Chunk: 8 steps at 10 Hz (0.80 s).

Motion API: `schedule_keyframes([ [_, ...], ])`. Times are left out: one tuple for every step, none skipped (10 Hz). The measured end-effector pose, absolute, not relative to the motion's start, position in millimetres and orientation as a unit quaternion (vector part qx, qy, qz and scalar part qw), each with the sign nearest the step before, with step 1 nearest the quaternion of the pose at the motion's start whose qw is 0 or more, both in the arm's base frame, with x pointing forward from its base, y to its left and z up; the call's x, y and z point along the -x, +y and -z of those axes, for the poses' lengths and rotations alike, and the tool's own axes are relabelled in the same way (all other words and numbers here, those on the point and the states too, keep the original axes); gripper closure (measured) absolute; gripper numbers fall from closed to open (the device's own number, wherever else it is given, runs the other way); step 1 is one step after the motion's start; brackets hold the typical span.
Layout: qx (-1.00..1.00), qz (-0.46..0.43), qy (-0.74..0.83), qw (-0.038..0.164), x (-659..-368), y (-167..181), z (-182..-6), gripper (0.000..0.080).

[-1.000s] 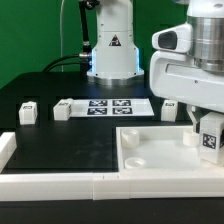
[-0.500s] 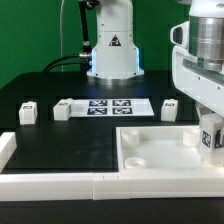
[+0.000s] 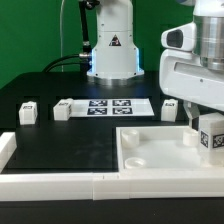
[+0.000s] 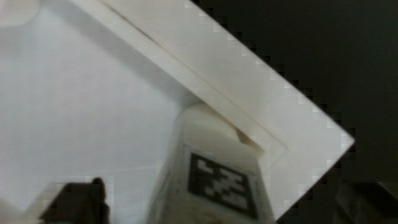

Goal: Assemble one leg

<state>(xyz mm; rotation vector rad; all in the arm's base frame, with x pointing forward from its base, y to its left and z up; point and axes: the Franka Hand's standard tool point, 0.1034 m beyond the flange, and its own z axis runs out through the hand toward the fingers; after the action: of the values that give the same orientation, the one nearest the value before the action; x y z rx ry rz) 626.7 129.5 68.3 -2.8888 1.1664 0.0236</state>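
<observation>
Leg (image 3: 211, 140) stands upright under the tool (image 3: 203, 133), over the corner of the white panel (image 3: 150, 152) at the exterior view's right, nearly at that picture's edge. The tool is open, not clamped on it. In the wrist view one dark finger (image 4: 75, 200) shows with a strip of panel between it and the leg, and the other side is lost against the black table (image 3: 70, 140). The leg sits close inside the panel's raised rim, so there's little room on that side. There's plenty of open table toward the exterior view's left, boxed in by a white rail (image 3: 60, 185) along the front edge. Two spare legs (image 3: 28, 112) (image 3: 63, 109) sit just beside the marker board (image 3: 110, 106), and a third spare leg (image 3: 170, 107) sits near its other end. Labels: a square black-and-white marker on the leg's side, tags on the marker board, and a triangle sticker (image 3: 113, 42) on the robot base (image 3: 112, 62), all too small to read.
</observation>
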Motion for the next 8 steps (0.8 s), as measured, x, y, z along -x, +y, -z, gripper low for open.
schedule_keyframes([
  [0.943,-0.007,0.332,0.014,-626.9,129.1,-68.4,0.0151],
  [0.967,-0.006,0.256,0.014,-627.1,127.7,-68.2,0.0151],
  [0.982,-0.005,0.187,0.014,-627.2,127.3,-68.2,0.0151],
  [0.991,-0.004,0.136,0.014,-627.9,126.6,-68.5,0.0151],
  [0.998,-0.003,0.067,0.01,-629.0,125.6,-69.6,0.0151],
  [1.0,-0.005,0.025,0.002,-629.2,125.9,-70.7,0.0151],
  [1.0,-0.003,-0.012,-0.004,-630.9,126.2,-72.2,0.0151],
  [0.999,-0.002,-0.048,-0.003,-631.4,124.9,-72.2,0.018],
])
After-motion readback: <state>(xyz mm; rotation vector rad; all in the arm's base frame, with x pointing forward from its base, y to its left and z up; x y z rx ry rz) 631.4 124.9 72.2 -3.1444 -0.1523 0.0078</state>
